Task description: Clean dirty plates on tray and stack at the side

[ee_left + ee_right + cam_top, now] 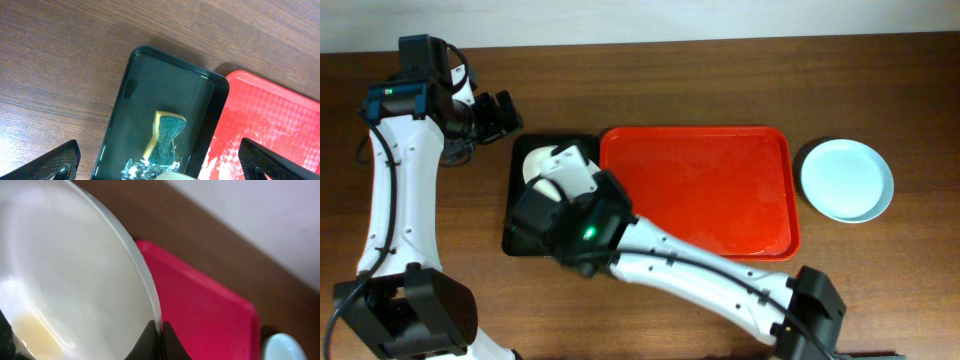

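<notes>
My right gripper [160, 330] is shut on the rim of a white plate [70, 275], which has a yellow smear [30, 330] near its lower edge. In the overhead view this gripper [563, 172] holds the plate [540, 163] tilted over the small dark tray [512, 235]. The red tray [695, 190] lies at the centre with nothing on it. A pale blue-green plate [847, 180] sits on the table to its right; I cannot tell if another lies under it. My left gripper [503, 113] is open and empty, high above the table, just left of the dark tray's far left corner.
In the left wrist view a yellow sponge with a green scrub face [167, 136] lies in the dark tray [150, 80], with some white foam [142, 169] beside it. The red tray's edge [270, 125] touches the dark tray. Brown wooden table [880, 80] is all around.
</notes>
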Controlling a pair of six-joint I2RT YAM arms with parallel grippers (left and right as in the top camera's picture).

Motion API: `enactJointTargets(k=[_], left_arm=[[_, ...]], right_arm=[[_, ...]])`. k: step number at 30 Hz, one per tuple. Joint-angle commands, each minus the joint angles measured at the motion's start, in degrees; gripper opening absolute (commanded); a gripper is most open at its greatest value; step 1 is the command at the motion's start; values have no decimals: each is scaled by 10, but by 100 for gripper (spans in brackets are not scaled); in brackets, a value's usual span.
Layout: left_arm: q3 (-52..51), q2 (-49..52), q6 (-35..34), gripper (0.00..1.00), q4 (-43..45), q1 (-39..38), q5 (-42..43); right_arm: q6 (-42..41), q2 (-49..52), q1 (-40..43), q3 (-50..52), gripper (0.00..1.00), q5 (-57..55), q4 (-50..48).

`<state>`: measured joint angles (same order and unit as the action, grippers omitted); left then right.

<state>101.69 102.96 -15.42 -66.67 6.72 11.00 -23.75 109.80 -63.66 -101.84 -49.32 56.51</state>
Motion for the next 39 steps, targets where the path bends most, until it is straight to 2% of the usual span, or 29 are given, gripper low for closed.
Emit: enactJointTargets(k=[1, 4, 8, 13, 35, 39], left_arm=[[7, -4, -3, 99, -1, 1, 6], [7, -4, -3, 99, -1, 1, 6], [7, -4, -3, 99, -1, 1, 6], [7, -4, -3, 99, -1, 1, 6], [7, -4, -3, 99, -1, 1, 6], [7, -4, -3, 99, -1, 1, 6]], right_arm=[[-1, -6, -36, -10, 4, -143, -14], [32, -6, -62, -10, 4, -196, -33], [148, -6, -93, -10, 4, -279, -117], [222, -6, -106, -10, 4, -325, -184], [225, -6, -104, -10, 4, -323, -199], [224, -6, -87, -6, 4, -272, -178]])
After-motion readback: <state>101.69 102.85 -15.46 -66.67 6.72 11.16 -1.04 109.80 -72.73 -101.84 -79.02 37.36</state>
